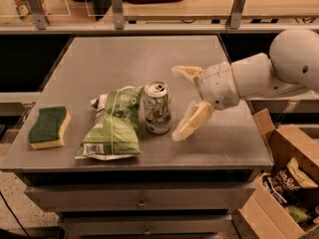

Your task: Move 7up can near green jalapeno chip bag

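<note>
7up can (157, 108): upright on the dull grey metal table (149, 59), a smooth white-and-green cylinder with a silver top, just beside the right edge of the green jalapeno chip bag (113, 128), crinkled foil lying flat. Gripper (177, 102) just right of the can, pale rounded fingers spread wide, gripping nothing. Spongy green-topped yellow sponge (49, 128) near the table's left edge.

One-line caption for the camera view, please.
Open gripper next to the upright 7up can, which stands beside the green jalapeno chip bag.
</note>
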Available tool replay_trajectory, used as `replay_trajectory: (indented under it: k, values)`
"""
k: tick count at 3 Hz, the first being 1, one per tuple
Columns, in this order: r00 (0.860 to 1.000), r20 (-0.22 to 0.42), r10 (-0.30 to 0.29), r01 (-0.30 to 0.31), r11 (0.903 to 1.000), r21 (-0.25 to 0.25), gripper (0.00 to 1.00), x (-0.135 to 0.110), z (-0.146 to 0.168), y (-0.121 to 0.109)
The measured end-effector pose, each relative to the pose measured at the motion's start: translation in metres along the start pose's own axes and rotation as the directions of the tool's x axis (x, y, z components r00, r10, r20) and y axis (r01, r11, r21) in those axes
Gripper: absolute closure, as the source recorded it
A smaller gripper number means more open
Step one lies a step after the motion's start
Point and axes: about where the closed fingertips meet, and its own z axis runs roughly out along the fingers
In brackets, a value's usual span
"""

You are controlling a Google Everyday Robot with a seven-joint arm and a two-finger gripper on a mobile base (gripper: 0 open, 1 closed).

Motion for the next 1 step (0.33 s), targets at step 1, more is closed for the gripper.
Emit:
replay_trajectory:
  k: [1]
  values:
    - [1.0,-0.012,0.002,-0.002,1.0,0.006,0.0,-0.0015,-0.0022,0.0]
